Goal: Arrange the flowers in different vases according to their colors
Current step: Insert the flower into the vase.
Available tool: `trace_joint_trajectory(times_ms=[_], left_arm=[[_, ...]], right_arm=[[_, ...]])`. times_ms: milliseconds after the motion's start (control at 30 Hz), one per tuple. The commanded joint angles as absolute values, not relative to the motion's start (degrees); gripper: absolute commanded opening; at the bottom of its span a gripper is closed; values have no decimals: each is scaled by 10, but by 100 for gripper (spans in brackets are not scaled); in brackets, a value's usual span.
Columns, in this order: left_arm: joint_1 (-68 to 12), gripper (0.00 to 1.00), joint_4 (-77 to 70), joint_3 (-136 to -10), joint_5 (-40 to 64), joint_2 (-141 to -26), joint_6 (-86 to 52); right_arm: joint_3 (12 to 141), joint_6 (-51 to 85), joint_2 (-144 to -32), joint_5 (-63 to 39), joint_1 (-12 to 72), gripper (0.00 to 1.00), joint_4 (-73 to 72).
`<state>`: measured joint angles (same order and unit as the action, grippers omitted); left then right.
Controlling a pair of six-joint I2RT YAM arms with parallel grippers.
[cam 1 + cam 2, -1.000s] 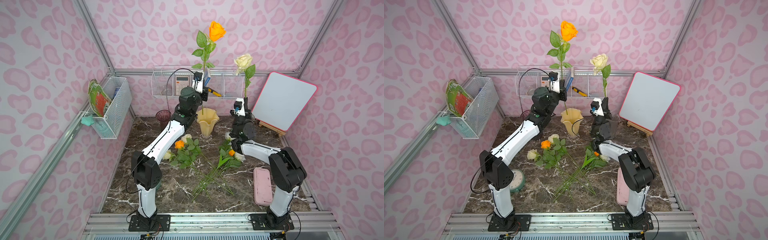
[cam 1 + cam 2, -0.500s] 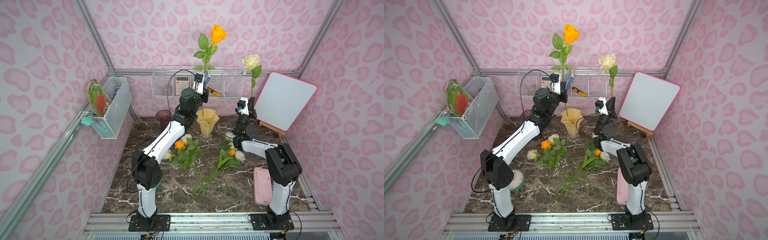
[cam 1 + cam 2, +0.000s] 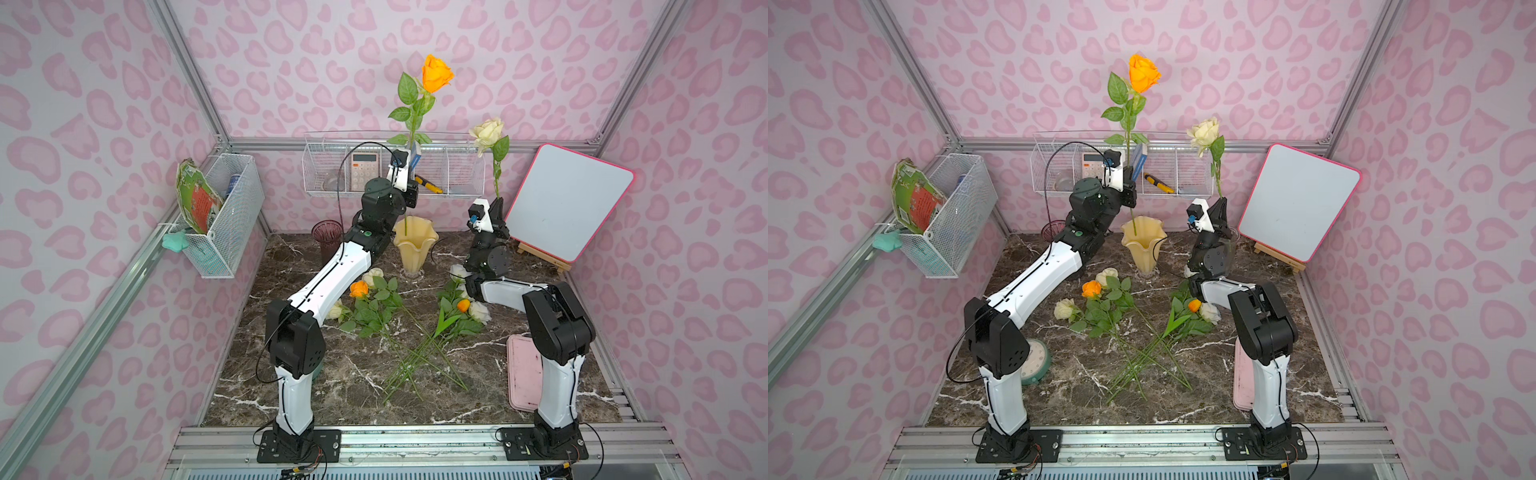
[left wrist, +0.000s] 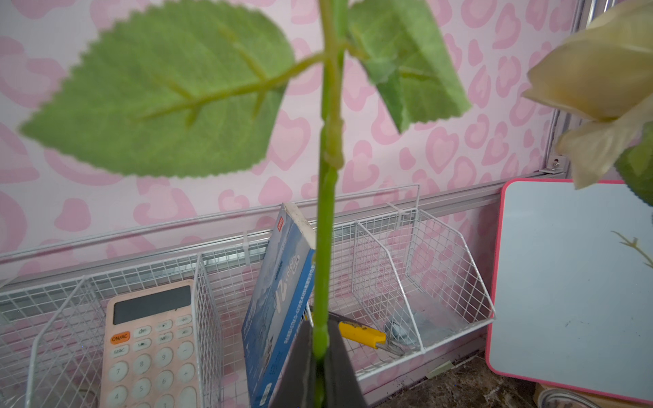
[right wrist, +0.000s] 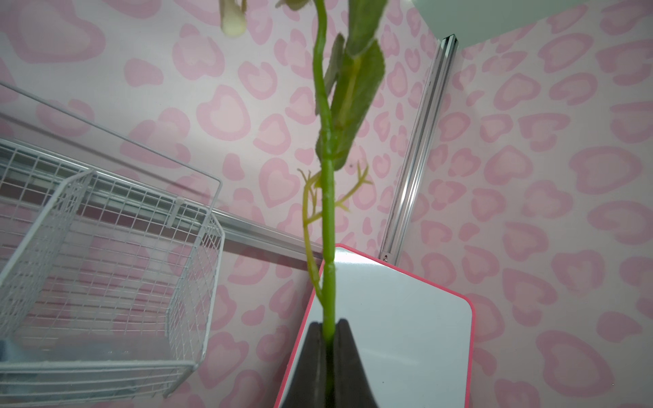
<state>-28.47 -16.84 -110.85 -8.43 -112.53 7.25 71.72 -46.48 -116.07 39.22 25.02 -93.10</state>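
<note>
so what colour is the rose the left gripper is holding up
The rose is orange, on a green stem; it shows best in a top view.

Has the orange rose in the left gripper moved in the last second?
Yes. The orange rose sank slightly toward the yellow vase below it.

Both arms reach fwd, L gripper [image 4: 319,353] & R gripper [image 5: 328,335] pointing up, jaws clamped.

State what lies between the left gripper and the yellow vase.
Only the orange rose's stem, running from the left gripper down into the yellow vase; both top views show it.
</note>
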Motion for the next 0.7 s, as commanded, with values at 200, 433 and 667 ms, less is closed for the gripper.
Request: trace_joint_trajectory(times_ms=[200,433,667], left_arm=[[-287,0,-175,-1113,-83,-1145,62],[-291,0,-171,-1135,-80,-1156,64],[-291,0,-169,-1129,-78,-1153,67]], right_arm=[[679,-406,-1143,403,243,0,-1076],[670,-407,-1109,388,282,0,-1076],[701,-432,-1130,388,279,0,-1076]])
